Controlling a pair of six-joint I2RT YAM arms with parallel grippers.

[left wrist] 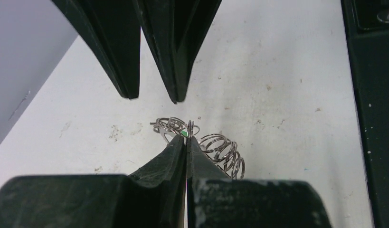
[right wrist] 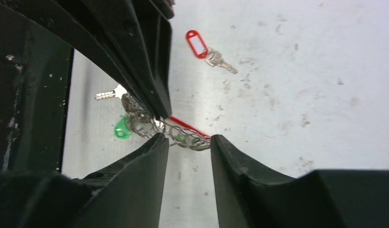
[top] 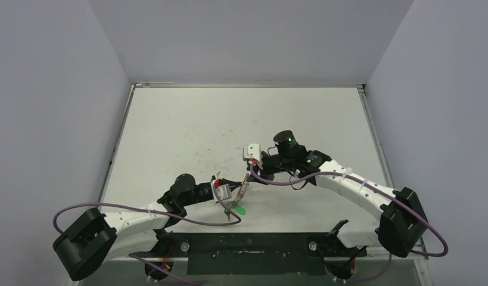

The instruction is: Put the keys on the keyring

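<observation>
The keyring (right wrist: 183, 135) is held above the white table between the two grippers, a row of silvery loops (left wrist: 225, 152) with a thin red arc (right wrist: 190, 127) behind them. My left gripper (left wrist: 187, 137) is shut, with one small loop of the keyring pinched at its tips. My right gripper (right wrist: 187, 140) is open, and its fingertips (right wrist: 160, 142) straddle the loop row. A green-tagged key (right wrist: 121, 129) hangs at the ring's end, its tag (top: 240, 210) resting on the table. A bare silver key blade (right wrist: 109, 94) pokes out beside it. One red-tagged key (right wrist: 198, 44) lies apart on the table.
The dark base rail (top: 259, 247) of the arms runs along the near edge, close in front of the green tag. Grey walls enclose the table (top: 187, 119) on three sides. The left arm's purple cable (top: 283, 182) loops low near the keyring.
</observation>
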